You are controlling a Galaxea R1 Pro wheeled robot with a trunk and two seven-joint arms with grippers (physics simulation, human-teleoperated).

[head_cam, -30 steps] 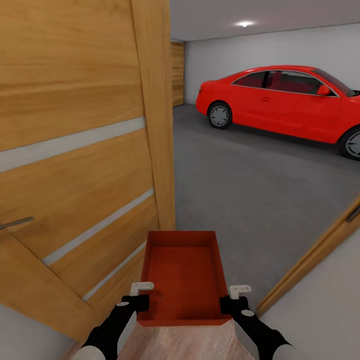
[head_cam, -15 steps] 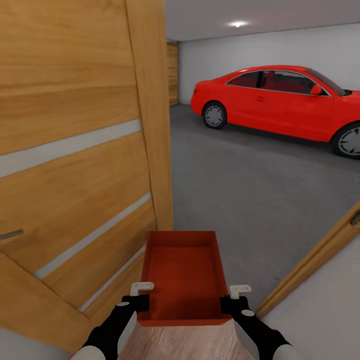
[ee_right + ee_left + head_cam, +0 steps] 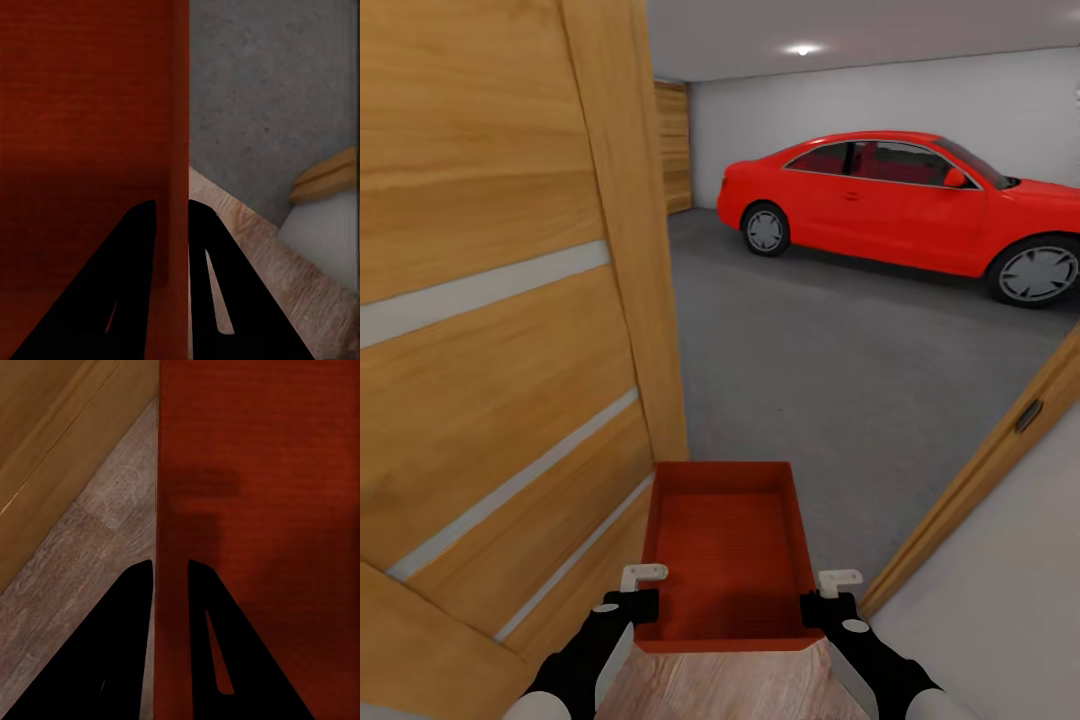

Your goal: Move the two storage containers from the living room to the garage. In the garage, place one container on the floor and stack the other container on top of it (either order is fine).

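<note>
Both arms carry one storage container (image 3: 722, 555) level at the doorway: the left gripper (image 3: 641, 592) is pinched on its left wall, the right gripper (image 3: 823, 594) clamped on its right wall. Wood-plank floor (image 3: 710, 685) lies underneath. A wooden door (image 3: 500, 330) stands at left. Ahead, the grey garage floor (image 3: 840, 350) stretches to a red car (image 3: 900, 205) by the white wall (image 3: 880, 100).

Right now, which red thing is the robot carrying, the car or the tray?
The shallow tray-like storage container, pinched on both side walls by the left pincer and right pincer. The car sits parked far ahead.
</note>
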